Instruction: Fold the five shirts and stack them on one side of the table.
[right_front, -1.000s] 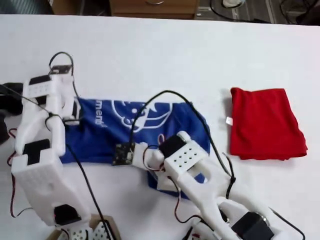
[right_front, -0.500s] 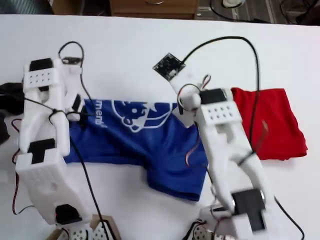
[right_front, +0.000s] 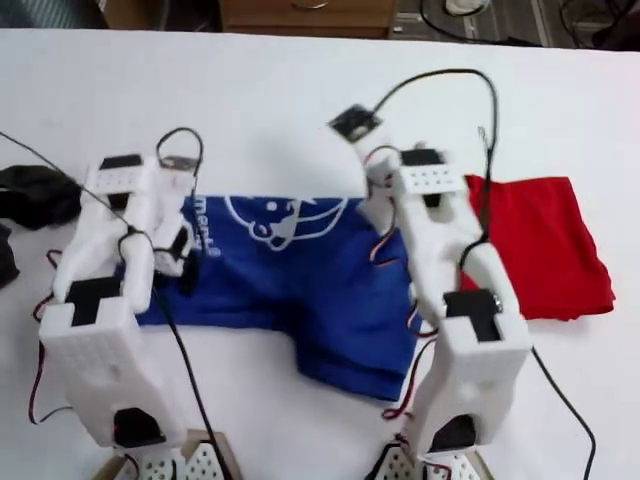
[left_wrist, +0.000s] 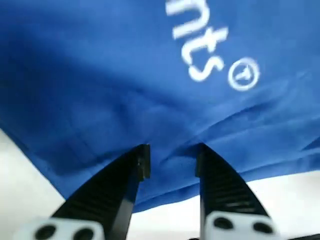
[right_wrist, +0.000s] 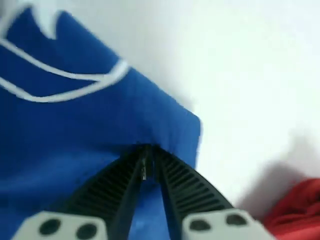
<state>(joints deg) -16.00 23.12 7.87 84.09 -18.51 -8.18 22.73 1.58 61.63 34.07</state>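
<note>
The blue shirt (right_front: 300, 270) runs parallel to the far edge of the desk (right_front: 300, 90). The right hand (right_wrist: 151, 150) is pinched tight on its far corner (beside the red shirt (right_front: 540, 250)), and the left hand (left_wrist: 172, 152) sits half-open astride the other end.

Robotics lab: left arm (right_front: 100, 300) and right arm (right_front: 450, 270), wiring exposed, on a white table (right_front: 300, 90); wooden cabinet (right_front: 305, 18) and floor cables (right_front: 590, 25) beyond its far edge.
</note>
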